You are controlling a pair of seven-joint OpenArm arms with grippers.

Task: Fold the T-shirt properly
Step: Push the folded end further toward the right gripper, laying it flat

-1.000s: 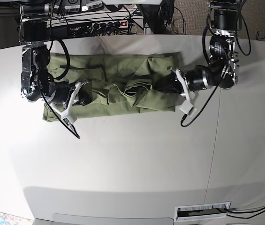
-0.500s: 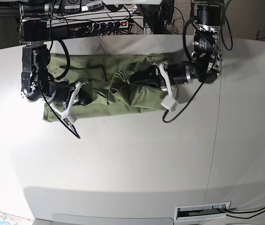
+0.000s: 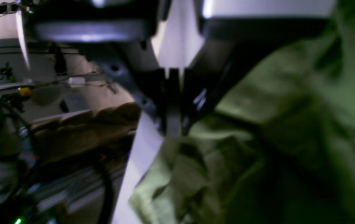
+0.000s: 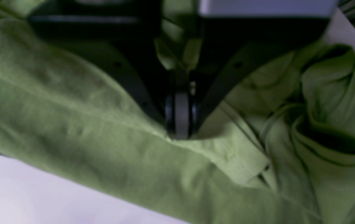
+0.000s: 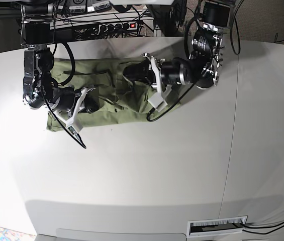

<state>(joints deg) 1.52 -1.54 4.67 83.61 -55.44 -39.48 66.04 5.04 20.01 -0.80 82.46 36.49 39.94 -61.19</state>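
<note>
The white table (image 5: pixel 147 170) carries the T-shirt (image 5: pixel 106 100) near its far edge, lying as a long, rumpled olive-green band with one end bunched over toward the middle. Judging by the way it puckers and drapes in both wrist views, the cloth is thin, light and limp: it has no stiffness to hold a crease on its own, so any lifted part will sag and drag the layers beneath unless the other end is pinned.

The left gripper (image 5: pixel 131 74) sits over the gathered end, and in the left wrist view its jaws are pressed together on a fold of the green fabric right beside the table edge. The right gripper (image 5: pixel 92 106) rests on the opposite end; its wrist view shows the jaws closed tight, pinching a ridge of cloth close to a stitched hem (image 4: pixel 249 137).

The best places to take hold look like hems and corners, where doubled, sewn fabric gives the pads something firmer to bite. A pinch in mid-panel would likely grab one layer only and slip.
</note>
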